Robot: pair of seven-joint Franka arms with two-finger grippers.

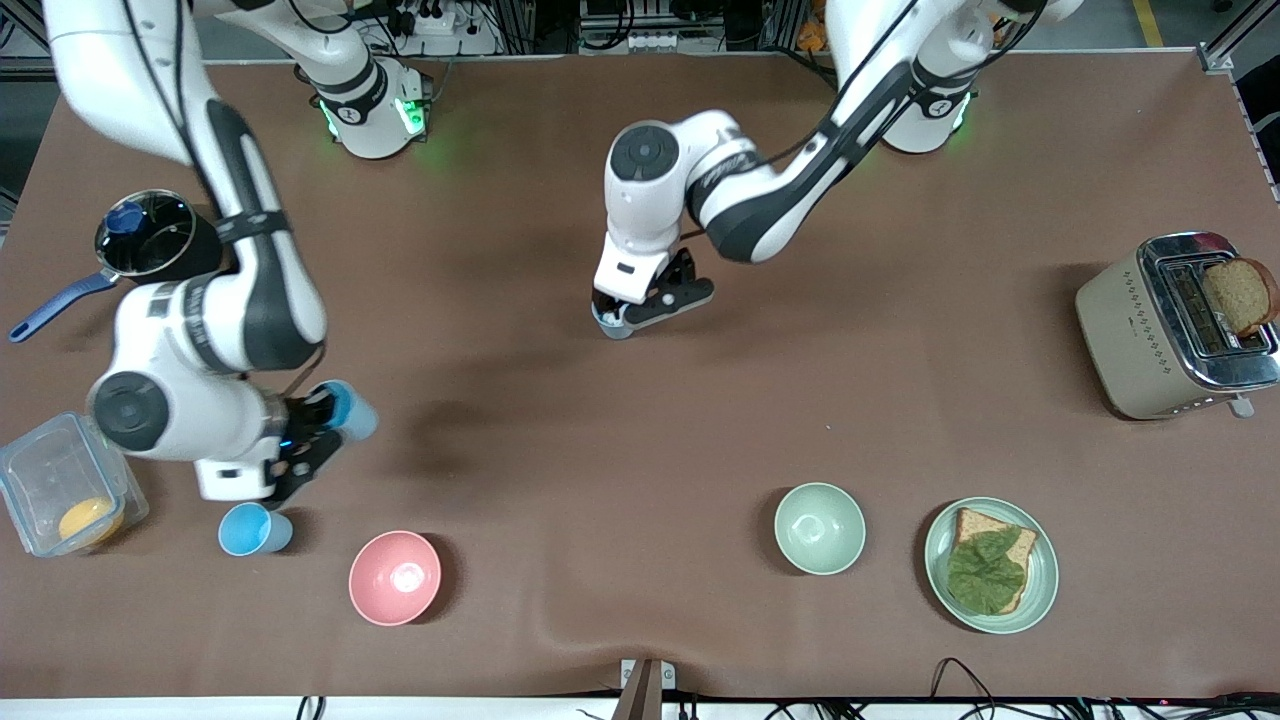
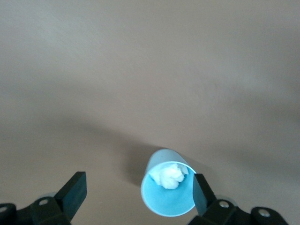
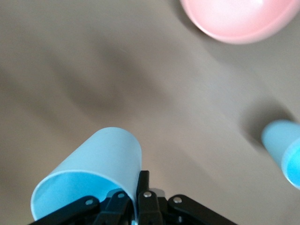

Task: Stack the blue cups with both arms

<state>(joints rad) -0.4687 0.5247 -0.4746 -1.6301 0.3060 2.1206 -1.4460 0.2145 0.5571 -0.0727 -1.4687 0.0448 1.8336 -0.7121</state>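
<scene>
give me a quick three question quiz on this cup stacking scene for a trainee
1. True or false: the right tool grips a blue cup.
2. Pick one: the free cup standing on the table is beside which bowl? A) the pink bowl B) the pale green bowl
3. Fill in: the left tool is well above the third cup, with its jaws ____.

Key: 1 true; 2 A; 3 open
</scene>
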